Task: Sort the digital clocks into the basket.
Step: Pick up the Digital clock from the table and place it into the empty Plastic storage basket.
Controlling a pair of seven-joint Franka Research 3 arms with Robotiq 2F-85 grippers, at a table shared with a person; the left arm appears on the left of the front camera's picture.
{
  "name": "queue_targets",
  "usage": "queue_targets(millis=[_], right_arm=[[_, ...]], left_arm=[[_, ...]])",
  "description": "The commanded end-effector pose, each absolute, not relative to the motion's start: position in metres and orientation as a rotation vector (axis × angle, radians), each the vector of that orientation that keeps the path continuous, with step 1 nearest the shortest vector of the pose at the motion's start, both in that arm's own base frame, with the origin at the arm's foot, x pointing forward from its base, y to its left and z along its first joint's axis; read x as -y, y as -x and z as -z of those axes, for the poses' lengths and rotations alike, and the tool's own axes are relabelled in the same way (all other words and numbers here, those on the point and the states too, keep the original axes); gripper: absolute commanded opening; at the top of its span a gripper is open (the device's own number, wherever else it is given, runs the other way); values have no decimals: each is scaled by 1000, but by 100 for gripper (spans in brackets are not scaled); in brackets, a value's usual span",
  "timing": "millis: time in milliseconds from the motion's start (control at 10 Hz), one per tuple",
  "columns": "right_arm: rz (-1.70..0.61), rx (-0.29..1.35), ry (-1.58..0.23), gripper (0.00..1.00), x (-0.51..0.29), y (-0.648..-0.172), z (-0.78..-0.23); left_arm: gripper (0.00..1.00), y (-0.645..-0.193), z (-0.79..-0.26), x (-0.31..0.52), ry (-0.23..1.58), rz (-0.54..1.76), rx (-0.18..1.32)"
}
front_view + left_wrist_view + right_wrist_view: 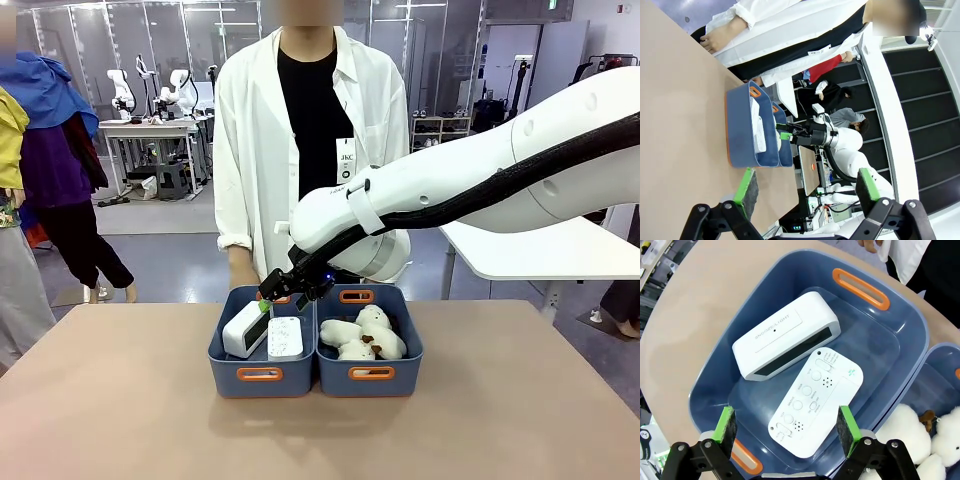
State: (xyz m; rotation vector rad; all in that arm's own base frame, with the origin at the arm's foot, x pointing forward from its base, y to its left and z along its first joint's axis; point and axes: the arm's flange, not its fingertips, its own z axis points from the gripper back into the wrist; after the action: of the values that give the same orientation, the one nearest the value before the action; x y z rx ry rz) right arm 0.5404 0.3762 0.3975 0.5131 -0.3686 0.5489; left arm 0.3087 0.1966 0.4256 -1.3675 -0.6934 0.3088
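Observation:
Two white digital clocks lie in the left basket. One leans against the left wall and the other lies flat beside it. In the right wrist view the first clock shows its snooze bar, and the second lies face down with its buttons up. My right gripper hangs open just above them, over the basket's far part, holding nothing. My left gripper is open and empty, well away from the basket.
A second, identical basket touches the first on its right and holds cream plush toys. A person in a white coat stands at the table's far edge, one hand near the baskets. The tan table lies bare around the baskets.

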Motion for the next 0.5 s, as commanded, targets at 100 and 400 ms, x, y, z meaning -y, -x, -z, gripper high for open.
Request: queue_targets(millis=[100,400], right_arm=[[-475,307,-595,100,-351,-525,-425],[-228,136,-907,100,-237,-475,-468]], left_arm=[[100,-303,-429,-196,1381,-310,681],[100,-303,-429,-196,1381,-310,681]])
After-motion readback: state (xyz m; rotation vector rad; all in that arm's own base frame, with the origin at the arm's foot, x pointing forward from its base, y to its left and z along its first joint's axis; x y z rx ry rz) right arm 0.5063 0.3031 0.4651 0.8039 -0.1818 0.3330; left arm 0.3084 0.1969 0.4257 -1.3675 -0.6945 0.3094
